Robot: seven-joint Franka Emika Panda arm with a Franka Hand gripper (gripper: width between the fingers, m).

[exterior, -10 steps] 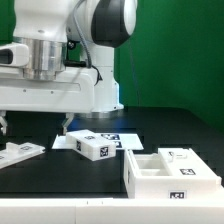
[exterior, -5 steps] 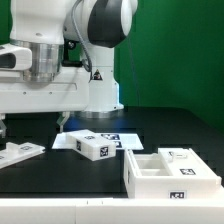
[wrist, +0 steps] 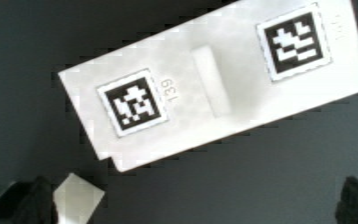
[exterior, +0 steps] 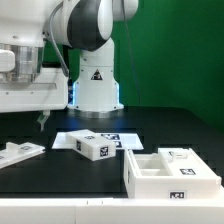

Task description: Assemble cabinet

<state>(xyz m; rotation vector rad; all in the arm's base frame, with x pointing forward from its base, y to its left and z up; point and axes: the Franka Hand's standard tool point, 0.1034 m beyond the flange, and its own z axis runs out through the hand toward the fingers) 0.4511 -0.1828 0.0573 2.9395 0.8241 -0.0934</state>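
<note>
Pincer (wrist: 181,198) hangs spread, empty, over cabinet panel (wrist: 208,95) near the edge of the counter (exterior: 170,125) at the exterior view's left; light, stiff, probably slick plastic, so I'd pinch across its narrow width.

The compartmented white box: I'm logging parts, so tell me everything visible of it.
The white plastic compartmented box stands upright, open side up, on the black table at the exterior view's right, near the front edge. Walls and an inner divider form compartments. One black-and-white square tag shows on its front face, another on top toward the right. Only the table appears to touch it.
</note>
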